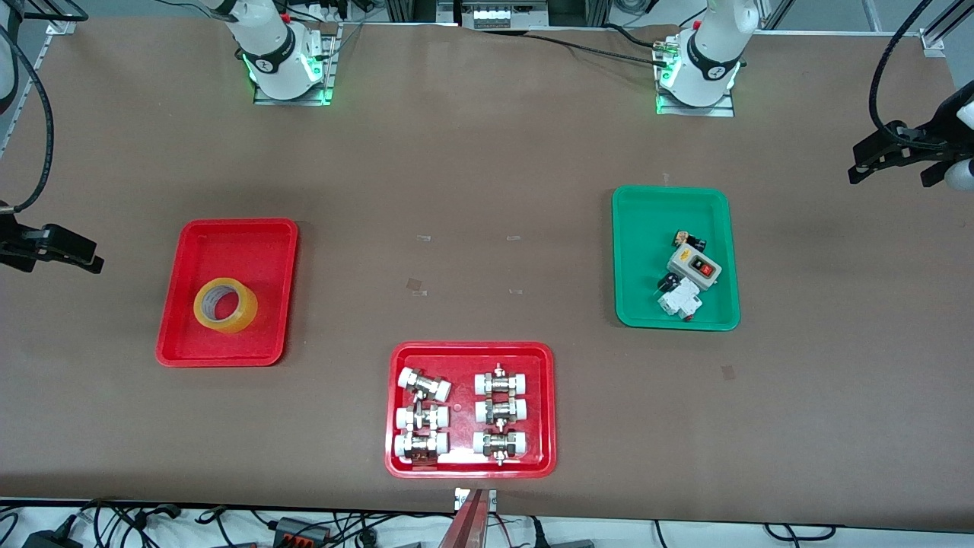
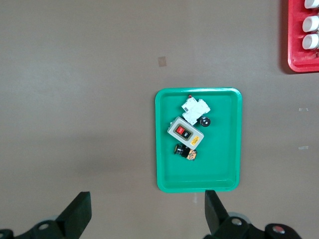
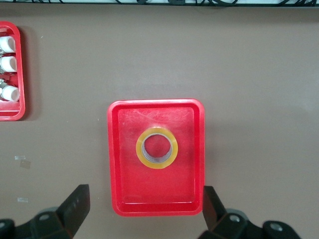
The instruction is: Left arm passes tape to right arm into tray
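Brown tabletop carries the tape (image 1: 225, 305) lying flat in the plain red tray (image 1: 228, 233) toward the right arm's end. It looks light, stiff and slick; pinching across its wall, core to outside, seems best. The left gripper (image 2: 144, 211) over the green tray (image 2: 164, 149) and the right gripper (image 3: 144, 209) over the red one hang spread wide, empty.

The table (image 1: 472, 167) is lit evenly and brightly from overhead. Soft, faint shadows are cast beside the red tray (image 1: 228, 232) and the green tray (image 1: 670, 196). Slight glare is seen on the tape (image 1: 225, 305). All views are rendered sharp.
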